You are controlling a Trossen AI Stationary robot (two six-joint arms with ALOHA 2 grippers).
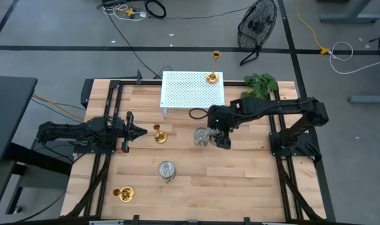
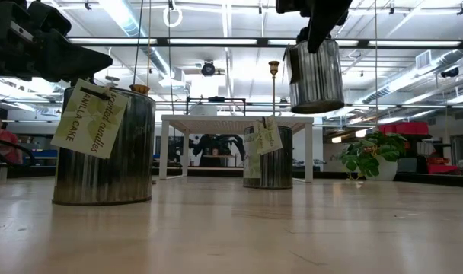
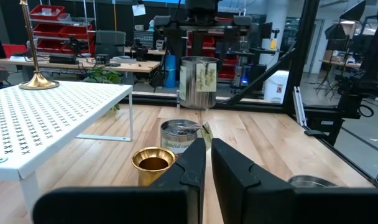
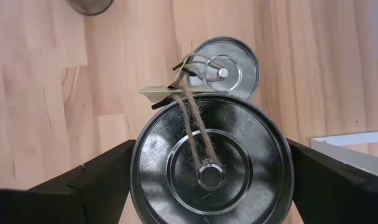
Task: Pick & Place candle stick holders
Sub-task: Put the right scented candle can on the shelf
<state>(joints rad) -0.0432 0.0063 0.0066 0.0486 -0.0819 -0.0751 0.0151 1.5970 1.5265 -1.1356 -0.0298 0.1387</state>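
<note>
A butcher-block table (image 1: 240, 181) is seen from above, with a white perforated rack (image 1: 191, 89) set at its far middle and a green leafy plant (image 1: 260, 83) just beside the rack's right end. A tall gold candle stick holder (image 1: 213, 67) is stood on the rack's far right corner.

The right arm is reached in over the table centre, and its right gripper (image 4: 211, 165) is spread wide around a silver tin holder (image 4: 211, 163), gripped at both sides and lifted clear of the wood (in the low view it hangs well above the tabletop, twine and paper tag on its lid). A second silver tin (image 1: 202, 137) is stood on the table directly below it, near the rack's front edge.

The left arm is parked at the table's left side, and the left gripper (image 3: 207, 163) is shut with nothing held, pointed toward a short gold holder (image 1: 159, 135) standing just ahead of it.

A third silver tin (image 1: 167, 169) is stood at the table's near middle. Another gold holder (image 1: 124, 194) is placed near the front left corner.
</note>
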